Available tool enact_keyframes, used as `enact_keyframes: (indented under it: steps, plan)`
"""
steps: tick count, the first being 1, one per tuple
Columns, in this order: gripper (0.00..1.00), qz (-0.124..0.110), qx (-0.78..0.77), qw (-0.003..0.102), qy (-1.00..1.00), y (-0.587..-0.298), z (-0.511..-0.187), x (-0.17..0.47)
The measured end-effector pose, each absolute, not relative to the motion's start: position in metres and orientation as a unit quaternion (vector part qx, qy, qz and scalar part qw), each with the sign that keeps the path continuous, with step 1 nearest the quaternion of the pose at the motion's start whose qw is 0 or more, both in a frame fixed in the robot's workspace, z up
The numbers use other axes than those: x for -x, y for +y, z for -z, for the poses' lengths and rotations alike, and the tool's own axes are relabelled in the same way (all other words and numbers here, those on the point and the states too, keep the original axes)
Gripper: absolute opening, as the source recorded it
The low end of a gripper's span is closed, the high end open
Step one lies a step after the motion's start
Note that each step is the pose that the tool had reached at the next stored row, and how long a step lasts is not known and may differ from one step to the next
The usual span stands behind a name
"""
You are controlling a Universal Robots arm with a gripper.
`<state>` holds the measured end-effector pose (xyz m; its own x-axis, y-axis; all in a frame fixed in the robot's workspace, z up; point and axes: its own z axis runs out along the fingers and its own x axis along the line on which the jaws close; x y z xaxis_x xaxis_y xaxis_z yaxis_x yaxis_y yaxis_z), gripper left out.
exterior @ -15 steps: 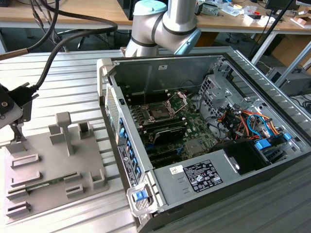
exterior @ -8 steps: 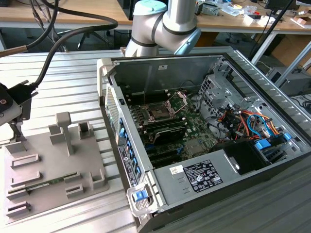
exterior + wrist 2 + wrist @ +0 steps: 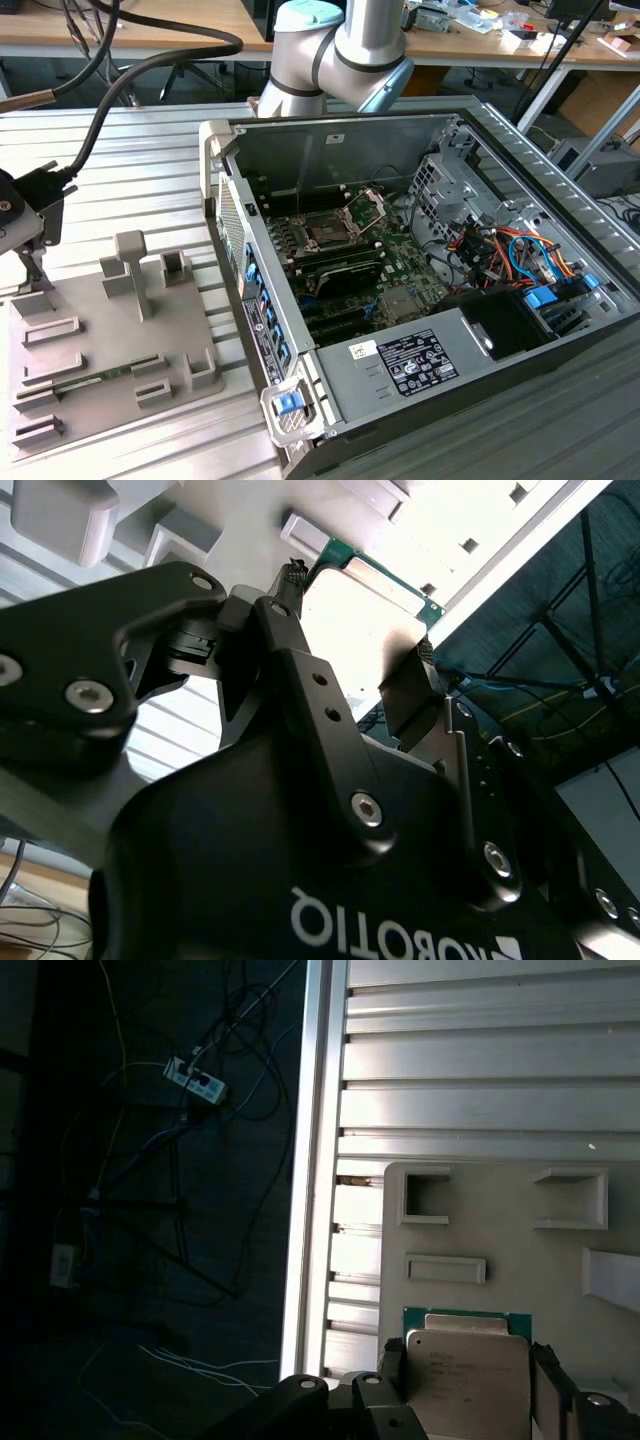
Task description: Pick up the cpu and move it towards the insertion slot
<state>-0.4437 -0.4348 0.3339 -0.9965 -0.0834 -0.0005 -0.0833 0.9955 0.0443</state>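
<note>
first wrist view: tool (image 3: 468, 1372) grips cpu (image 3: 465, 1392); exterior view: insertion slot (image 3: 331, 228).

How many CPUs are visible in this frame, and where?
1. The cpu is held in the end effector, over the grey tray. The insertion slot in the open computer case looks empty, though another chip could be hidden.

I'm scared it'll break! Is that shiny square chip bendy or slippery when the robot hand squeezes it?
Probably stiff: the chip looks like a flat metal plate with a green rim. Maybe slippery: its top shines and the hand pinches only its thin edges.
</note>
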Motion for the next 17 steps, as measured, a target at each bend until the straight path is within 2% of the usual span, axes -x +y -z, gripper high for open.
enact_keyframes:
  steps: [17]
  plan:
    - [0.55, 0.022, -0.042, 0.001, -0.999, -0.4348, -0.3405, 0.4437]
